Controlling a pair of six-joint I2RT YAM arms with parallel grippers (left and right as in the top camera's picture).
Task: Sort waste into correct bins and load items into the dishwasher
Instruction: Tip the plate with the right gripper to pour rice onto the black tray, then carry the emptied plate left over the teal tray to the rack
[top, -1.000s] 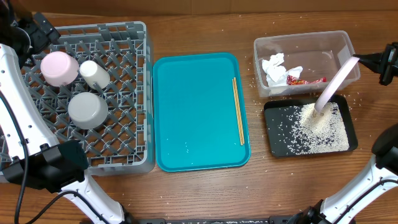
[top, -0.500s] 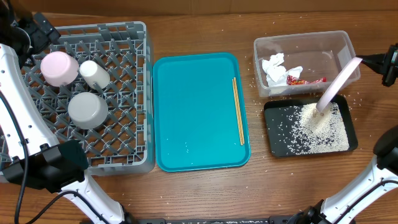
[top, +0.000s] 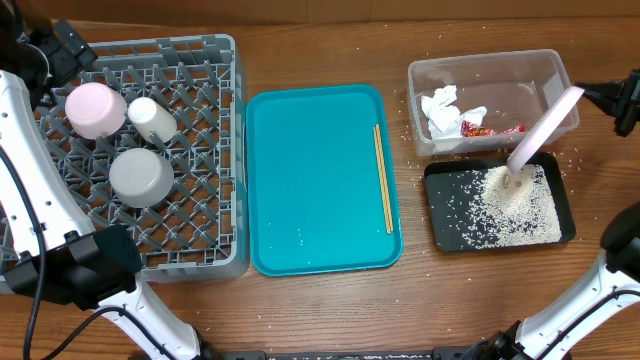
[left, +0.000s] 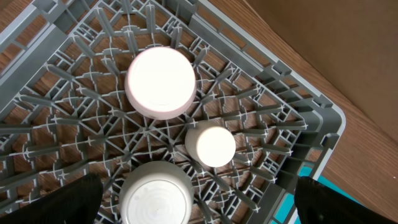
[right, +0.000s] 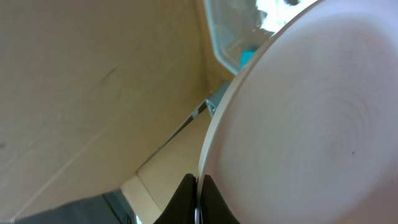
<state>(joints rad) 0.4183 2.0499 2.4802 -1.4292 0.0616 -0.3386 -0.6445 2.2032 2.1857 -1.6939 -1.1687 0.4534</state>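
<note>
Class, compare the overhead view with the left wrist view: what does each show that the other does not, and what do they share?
Overhead only: the chopsticks on the teal tray, the clear tub holding tissue and a red wrapper, the black tray of rice, and the tilted white plate above it. Left wrist only: nothing of its own. Both: the left gripper with fingers spread wide, the teal tray, and the grey rack with the pink dish, white cup and pale grey bowl.

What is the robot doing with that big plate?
The right tool grips the big white plate, tilted on its edge over the black tray, where a pile of rice lies. The tissue and red wrapper are in the clear tub. The pink dish, white cup and pale grey bowl sit in the grey rack. The chopsticks lie on the teal tray, not yet loaded.
</note>
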